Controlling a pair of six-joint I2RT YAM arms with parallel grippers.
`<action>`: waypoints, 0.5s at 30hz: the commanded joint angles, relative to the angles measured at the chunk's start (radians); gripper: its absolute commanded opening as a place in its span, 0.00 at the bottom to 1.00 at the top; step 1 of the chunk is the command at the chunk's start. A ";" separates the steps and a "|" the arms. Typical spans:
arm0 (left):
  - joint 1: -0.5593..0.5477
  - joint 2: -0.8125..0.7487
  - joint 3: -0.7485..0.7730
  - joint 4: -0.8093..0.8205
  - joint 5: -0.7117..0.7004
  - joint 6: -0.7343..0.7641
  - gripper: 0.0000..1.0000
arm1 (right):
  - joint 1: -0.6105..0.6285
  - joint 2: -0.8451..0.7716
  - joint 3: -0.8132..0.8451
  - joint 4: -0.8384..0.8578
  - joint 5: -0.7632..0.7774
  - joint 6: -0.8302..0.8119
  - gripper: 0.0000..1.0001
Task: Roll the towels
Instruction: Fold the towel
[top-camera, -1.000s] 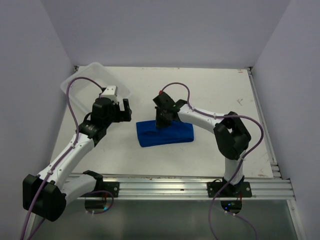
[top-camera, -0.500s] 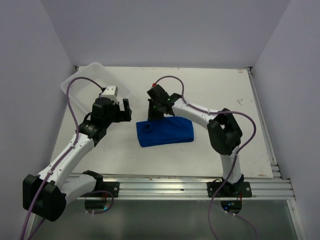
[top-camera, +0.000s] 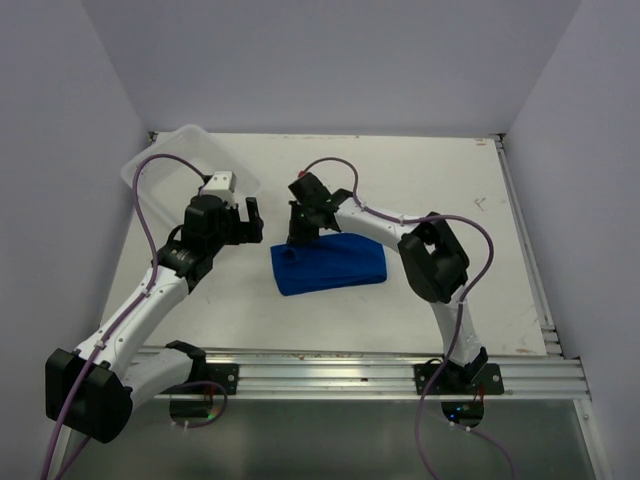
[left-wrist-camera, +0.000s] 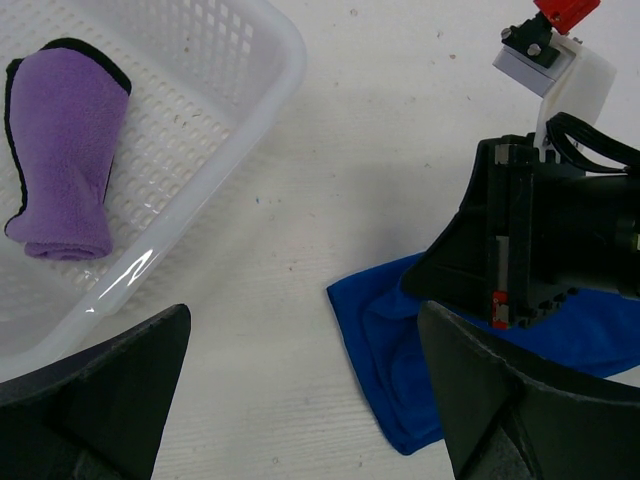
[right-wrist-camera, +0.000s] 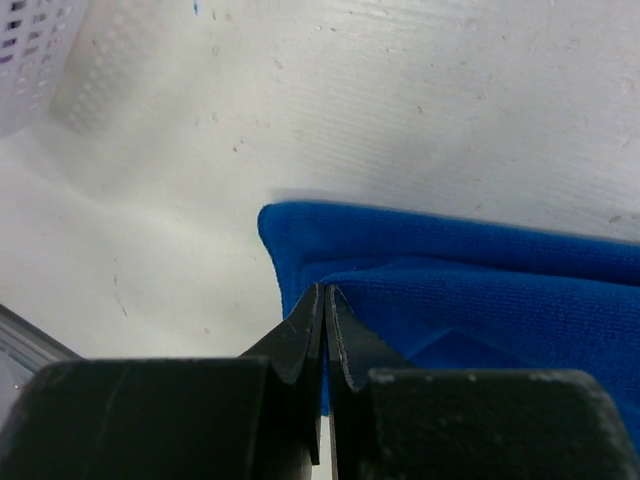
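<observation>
The royal blue towel (top-camera: 335, 265) lies folded on the white table; it also shows in the left wrist view (left-wrist-camera: 400, 350) and the right wrist view (right-wrist-camera: 480, 280). My right gripper (top-camera: 297, 236) is at the towel's left end, its jaws shut (right-wrist-camera: 325, 298) on the towel's folded edge there. The purple towel (left-wrist-camera: 65, 150) lies rolled inside the white basket (left-wrist-camera: 270, 90); it does not show in the top view. My left gripper (top-camera: 247, 222) hovers open and empty between basket and blue towel, its fingers (left-wrist-camera: 90, 400) wide apart.
The white plastic basket (top-camera: 170, 160) stands at the back left corner of the table, and its corner shows in the right wrist view (right-wrist-camera: 30, 50). Walls close the table on three sides. A metal rail (top-camera: 350, 365) runs along the near edge.
My right gripper has moved left from the middle of the blue towel to its left end, and the towel's left corner still lies flat. The left arm has not moved.
</observation>
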 joint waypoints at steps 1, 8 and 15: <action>0.005 -0.013 -0.003 0.026 0.001 0.023 1.00 | 0.005 0.022 0.076 0.053 -0.025 0.020 0.04; 0.005 -0.002 -0.003 0.026 -0.004 0.023 1.00 | -0.021 0.056 0.127 0.046 0.015 0.044 0.35; 0.005 0.013 -0.011 0.031 0.044 0.017 1.00 | -0.111 -0.106 0.012 0.063 0.028 0.029 0.41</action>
